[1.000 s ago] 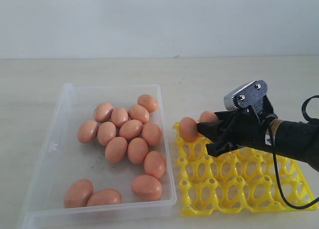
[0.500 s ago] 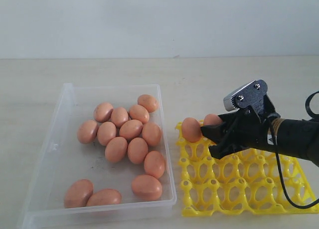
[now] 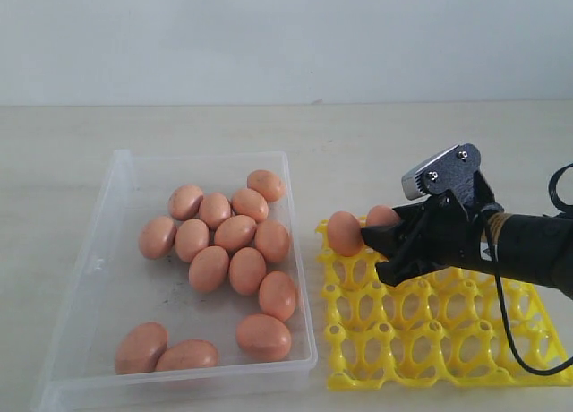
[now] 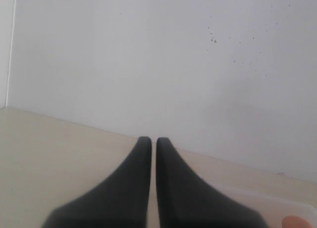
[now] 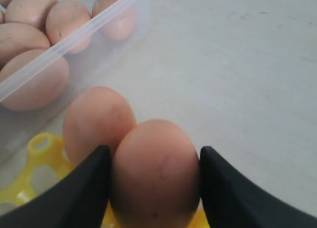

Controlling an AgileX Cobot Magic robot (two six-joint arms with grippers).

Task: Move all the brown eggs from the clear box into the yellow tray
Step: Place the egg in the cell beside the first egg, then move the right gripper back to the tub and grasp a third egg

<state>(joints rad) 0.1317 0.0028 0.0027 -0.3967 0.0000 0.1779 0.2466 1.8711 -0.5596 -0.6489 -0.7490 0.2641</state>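
Right claw: the fingers flank one brown egg closely on both sides. You cannot tell whether they press it or only stand beside it. That egg sits in the far row of the yellow tray, just beside the corner egg in the cup nearest the clear box. Fourteen eggs lie in the box, well apart from the claw. Left claw: fingers together with only a slit between, holding nothing.
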